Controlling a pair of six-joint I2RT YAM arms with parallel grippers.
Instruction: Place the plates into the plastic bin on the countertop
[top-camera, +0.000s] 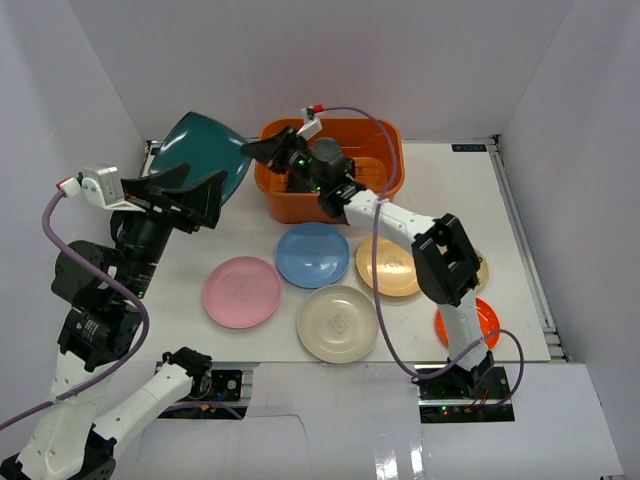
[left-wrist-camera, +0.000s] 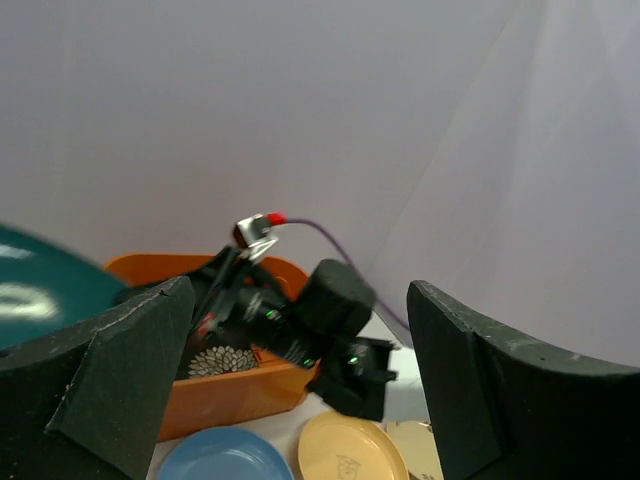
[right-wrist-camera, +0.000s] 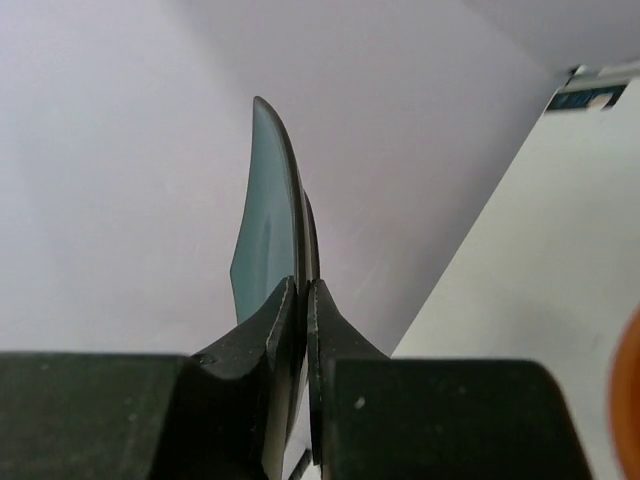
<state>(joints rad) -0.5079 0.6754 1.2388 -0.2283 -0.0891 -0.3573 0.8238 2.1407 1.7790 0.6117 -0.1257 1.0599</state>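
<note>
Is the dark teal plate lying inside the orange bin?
No, the right gripper pinches the dark teal plate outside the orange bin.

White matte table (top-camera: 460, 185) enclosed by a back wall (top-camera: 350, 50), a left wall (top-camera: 40, 120) and a right wall (top-camera: 590, 150), all plain white. A grey metal rail (top-camera: 530, 260) runs along the table's right edge, and a small blue label (top-camera: 467, 147) lies at its far right corner. Lighting is soft and even, casting only faint shadows.

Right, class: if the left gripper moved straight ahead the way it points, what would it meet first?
Probably the right arm's black wrist, over the orange rectangular plastic bin; it sits centred between the left gripper's open fingers. Depth is unclear.
</note>
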